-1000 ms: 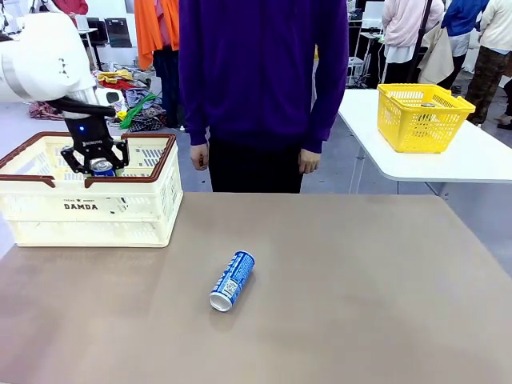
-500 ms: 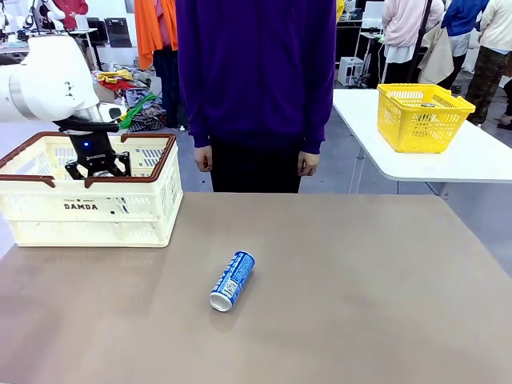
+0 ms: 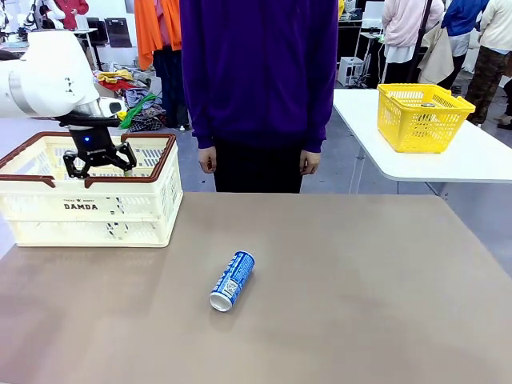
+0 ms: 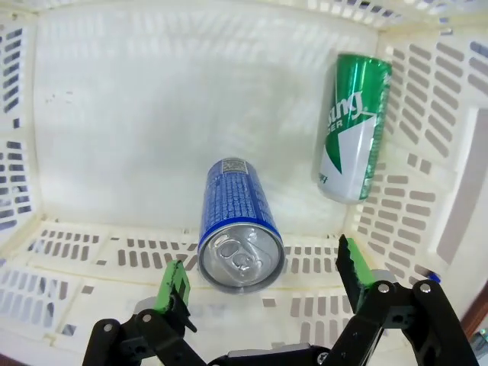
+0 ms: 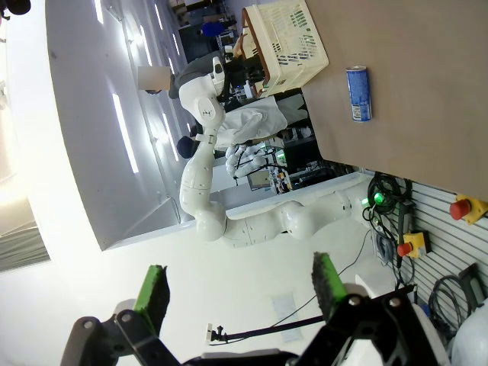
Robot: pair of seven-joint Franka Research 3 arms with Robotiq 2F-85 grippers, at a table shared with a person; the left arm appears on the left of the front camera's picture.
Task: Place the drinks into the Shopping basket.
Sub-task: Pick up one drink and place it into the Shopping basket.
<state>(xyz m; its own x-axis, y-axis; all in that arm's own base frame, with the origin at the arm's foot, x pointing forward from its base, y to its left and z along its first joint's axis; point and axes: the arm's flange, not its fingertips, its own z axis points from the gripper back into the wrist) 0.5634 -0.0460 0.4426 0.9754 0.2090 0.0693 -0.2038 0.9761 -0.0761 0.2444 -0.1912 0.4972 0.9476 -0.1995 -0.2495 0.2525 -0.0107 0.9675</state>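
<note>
Left gripper black, green pads. Ahead of fingers: blue can, silver top; beside it green can, white lettering. Basket cream-white, slotted.

L gripper pointing down, jaws apart, R gripper jaws apart

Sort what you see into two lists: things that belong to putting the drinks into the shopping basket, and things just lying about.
Job in hand: shopping basket; green can and dark blue can lying inside it; blue-and-white can lying on the brown table; left gripper, open.
Lying about: yellow basket; white side table.
</note>
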